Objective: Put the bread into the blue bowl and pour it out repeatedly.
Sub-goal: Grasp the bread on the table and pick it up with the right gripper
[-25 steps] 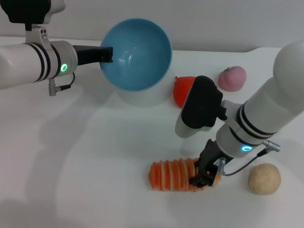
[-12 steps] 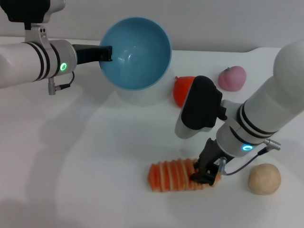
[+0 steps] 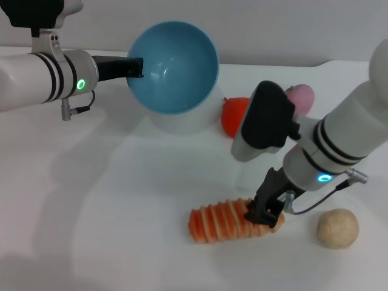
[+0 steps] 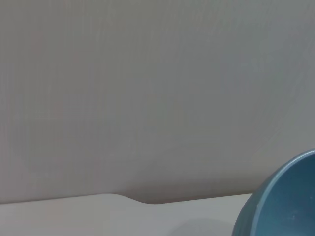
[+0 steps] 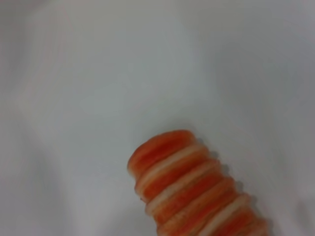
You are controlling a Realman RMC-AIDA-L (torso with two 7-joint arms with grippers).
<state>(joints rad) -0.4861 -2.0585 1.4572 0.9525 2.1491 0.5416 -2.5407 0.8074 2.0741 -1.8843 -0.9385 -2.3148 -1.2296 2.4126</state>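
Note:
The bread is an oblong orange-tan ridged loaf lying on the white table near the front; the right wrist view shows its free end close up. My right gripper is closing on the loaf's right end, which is raised slightly. The blue bowl hangs tilted in the air at the back left, its empty inside facing the head camera. My left gripper is shut on the bowl's left rim. An edge of the bowl shows in the left wrist view.
A red-orange lumpy toy and a pink fruit toy sit at the back, behind my right arm. A round beige ball lies on the table just right of the bread.
My right arm has risen and shifted a little right, and the bread's gripped end has come up with it. The left arm and bowl have stayed put.

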